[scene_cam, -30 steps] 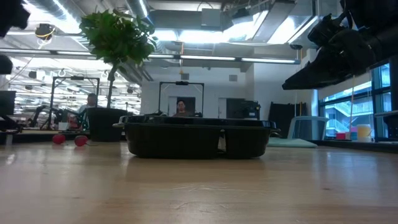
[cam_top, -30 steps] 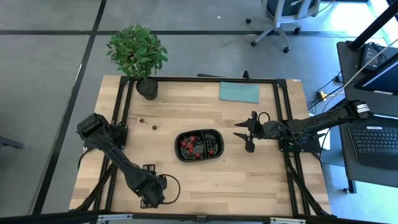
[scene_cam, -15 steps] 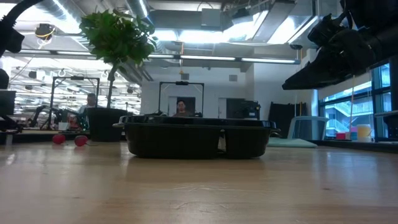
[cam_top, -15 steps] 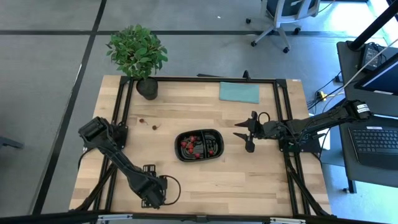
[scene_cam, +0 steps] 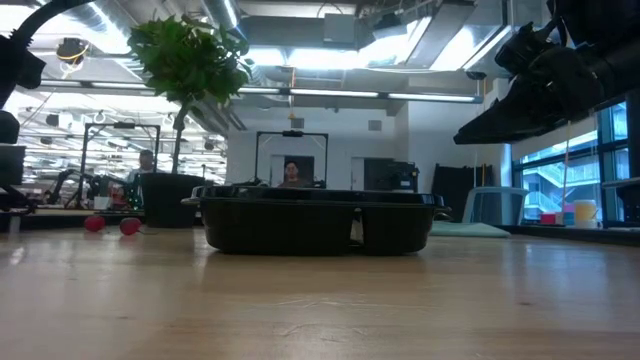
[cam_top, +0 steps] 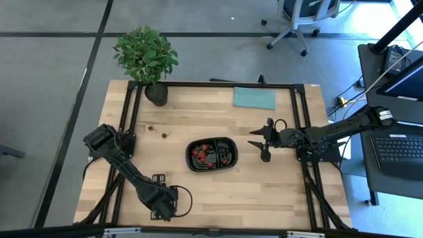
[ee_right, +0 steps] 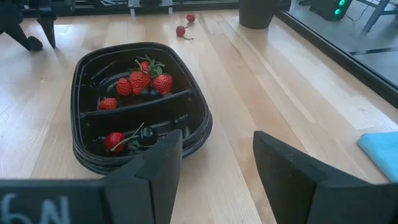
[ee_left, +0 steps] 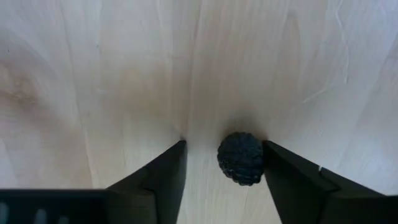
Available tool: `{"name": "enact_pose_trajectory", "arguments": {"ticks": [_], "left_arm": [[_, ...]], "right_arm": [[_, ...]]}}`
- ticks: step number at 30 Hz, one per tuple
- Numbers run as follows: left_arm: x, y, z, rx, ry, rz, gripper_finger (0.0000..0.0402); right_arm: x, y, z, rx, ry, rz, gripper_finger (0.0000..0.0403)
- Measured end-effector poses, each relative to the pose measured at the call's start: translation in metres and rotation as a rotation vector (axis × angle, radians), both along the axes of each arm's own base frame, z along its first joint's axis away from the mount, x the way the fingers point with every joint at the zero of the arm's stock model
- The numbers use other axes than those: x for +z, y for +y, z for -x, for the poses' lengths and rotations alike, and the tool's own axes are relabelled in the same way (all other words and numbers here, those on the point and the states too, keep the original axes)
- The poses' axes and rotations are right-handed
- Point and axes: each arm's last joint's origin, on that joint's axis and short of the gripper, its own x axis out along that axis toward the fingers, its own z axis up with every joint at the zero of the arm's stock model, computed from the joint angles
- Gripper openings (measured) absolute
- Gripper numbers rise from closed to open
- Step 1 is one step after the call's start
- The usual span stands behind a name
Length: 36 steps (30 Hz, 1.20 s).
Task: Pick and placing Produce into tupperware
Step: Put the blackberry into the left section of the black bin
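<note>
A dark round berry lies on the bare wood at the table's near left. My left gripper points straight down over it, open, one finger on each side. The black tupperware sits mid-table with red strawberries in one compartment. Its other compartment holds a strawberry and a dark berry. Two more red pieces lie on the table left of the tray. My right gripper hovers open, just right of the tray. My left gripper comes at the dark berry from above, the berry resting on the table. One finger stands right against the berry's side; whether it touches, I cannot tell. The other finger is clearly apart from it.
A potted plant stands at the far left corner and a teal cloth lies at the far right. A black frame runs around the table. Bare wood lies along the near side between the arms.
My left arm has bent slightly lower over the table's near left part. The tray, the fruit and my right arm have kept still.
</note>
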Motion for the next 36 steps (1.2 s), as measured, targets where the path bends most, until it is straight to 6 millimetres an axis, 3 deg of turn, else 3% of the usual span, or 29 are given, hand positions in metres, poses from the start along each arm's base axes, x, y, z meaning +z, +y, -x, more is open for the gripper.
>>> {"name": "enact_pose_trajectory", "arguments": {"ticks": [11, 18, 24, 30, 36], "left_arm": [[-0.001, 0.01, -0.009, 0.035, 0.015, 0.002, 0.011], [0.007, 0.023, -0.017, 0.033, 0.018, 0.037, 0.0088], [0.033, 0.045, -0.028, 0.022, -0.082, 0.056, 0.0097], [0.06, 0.081, -0.043, 0.011, -0.239, -0.011, 0.0093], [0.069, 0.122, -0.069, -0.014, -0.36, -0.054, 0.0098]], "right_arm": [[0.0, 0.0, 0.0, 0.001, 0.0, 0.002, 0.02], [0.0, 0.0, 0.0, 0.001, -0.001, 0.002, 0.02], [0.001, 0.0, 0.0, 0.001, -0.008, 0.002, 0.02], [0.001, 0.0, 0.0, 0.002, -0.01, 0.004, 0.02], [0.001, 0.0, 0.0, 0.002, -0.009, 0.004, 0.02]]}}
